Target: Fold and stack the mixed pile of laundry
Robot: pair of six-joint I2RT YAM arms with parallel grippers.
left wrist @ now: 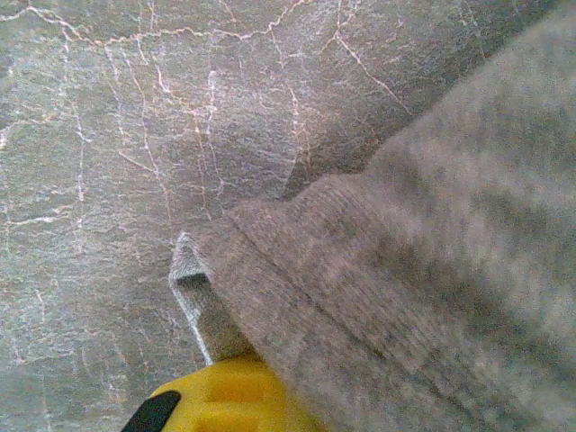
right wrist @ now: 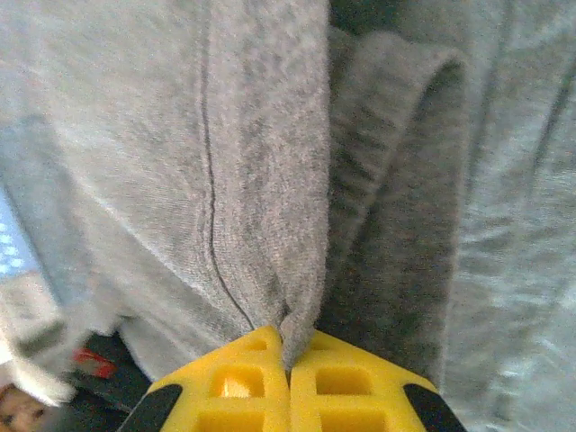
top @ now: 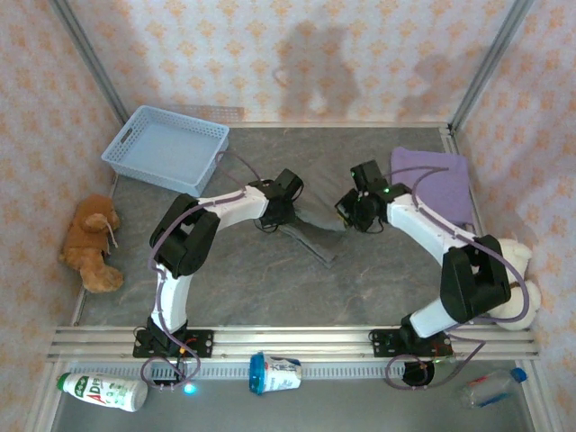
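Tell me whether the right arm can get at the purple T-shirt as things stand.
Probably not yet. The purple T-shirt lies close beside that arm, but the right gripper is shut on the grey top and must release it first.

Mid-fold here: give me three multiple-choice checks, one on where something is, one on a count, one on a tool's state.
1. Where on the table does the purple shirt lie? A near left; B centre; C far right.
2. How many plush toys are there? A two; B one; C four.
3. The right tool is: A open; B shut on the grey top; C shut on nothing.
Key: 1 C, it lies by the far right corner; 2 A, brown toy left, cream toy right; 3 B, grey fabric is pinched in it.
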